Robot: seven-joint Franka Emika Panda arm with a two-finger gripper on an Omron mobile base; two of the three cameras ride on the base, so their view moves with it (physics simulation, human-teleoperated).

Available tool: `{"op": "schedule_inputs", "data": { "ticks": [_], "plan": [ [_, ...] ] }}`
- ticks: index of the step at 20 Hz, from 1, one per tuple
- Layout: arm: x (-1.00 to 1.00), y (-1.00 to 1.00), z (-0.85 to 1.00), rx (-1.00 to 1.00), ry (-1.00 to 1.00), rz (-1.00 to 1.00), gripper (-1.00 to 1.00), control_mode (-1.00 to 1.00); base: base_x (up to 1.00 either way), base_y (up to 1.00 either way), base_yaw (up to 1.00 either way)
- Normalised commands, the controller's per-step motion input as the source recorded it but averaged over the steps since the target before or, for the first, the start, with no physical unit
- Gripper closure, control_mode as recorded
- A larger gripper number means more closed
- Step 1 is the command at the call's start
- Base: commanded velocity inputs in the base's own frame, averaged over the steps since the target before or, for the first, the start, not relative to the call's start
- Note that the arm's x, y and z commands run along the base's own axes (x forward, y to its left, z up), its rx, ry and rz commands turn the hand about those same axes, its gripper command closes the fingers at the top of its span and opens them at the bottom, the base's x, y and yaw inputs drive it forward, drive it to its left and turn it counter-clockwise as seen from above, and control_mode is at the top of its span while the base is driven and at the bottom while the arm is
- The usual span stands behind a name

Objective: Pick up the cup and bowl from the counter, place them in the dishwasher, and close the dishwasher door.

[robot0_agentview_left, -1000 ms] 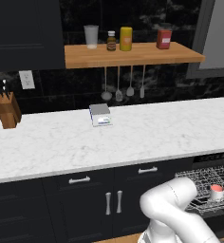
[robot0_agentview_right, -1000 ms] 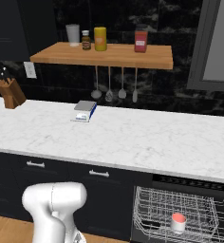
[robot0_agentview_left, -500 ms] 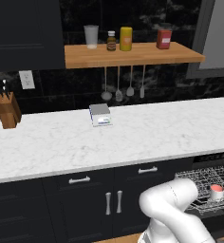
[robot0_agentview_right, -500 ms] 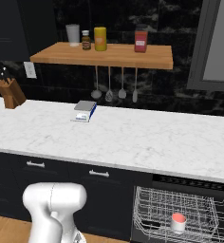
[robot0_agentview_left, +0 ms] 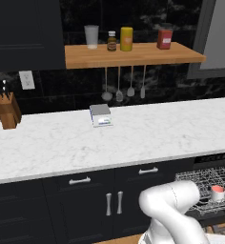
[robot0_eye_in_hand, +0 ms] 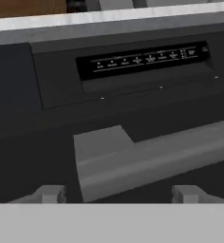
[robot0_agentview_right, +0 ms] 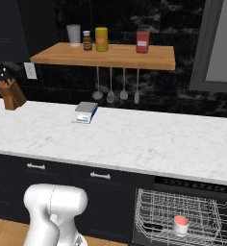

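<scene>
The claw (robot0_eye_in_hand: 118,193) stands wide, holding nothing, its tips just in front of the dishwasher door (robot0_eye_in_hand: 133,118) and its grey bar handle (robot0_eye_in_hand: 152,159). A red-topped cup (robot0_agentview_right: 181,224) sits in the dishwasher (robot0_agentview_right: 182,218) rack, at five o'clock from the bench (robot0_agentview_right: 134,139).

handle (robot0_eye_in_hand: 152,159) fills gap before claw (robot0_eye_in_hand: 118,193) (fingertips straddling) | door panel (robot0_eye_in_hand: 57,80) behind

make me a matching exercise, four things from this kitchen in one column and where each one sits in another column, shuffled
Things:
1. knife block
2. red-topped cup
3. yellow canister
4. hanging utensils

Places:
A. on the wooden shelf
B. under the shelf, against the dark wall
C. in the dishwasher rack
D. on the counter, far left end

Pairs: 1-D, 2-C, 3-A, 4-B
</scene>
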Motion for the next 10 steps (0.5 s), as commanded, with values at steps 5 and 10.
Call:
{"op": "schedule_inputs", "data": {
  "ticks": [5, 10],
  "plan": [
    [1.00, 0.41, 0.26, 0.00, -0.80, 0.00, -1.00, -1.00, 0.00, 0.00, 0.00],
    [1.00, 0.29, 0.12, 0.00, -0.68, 0.00, -1.00, -1.00, 0.00, 0.00, 0.00]
  ]
}}
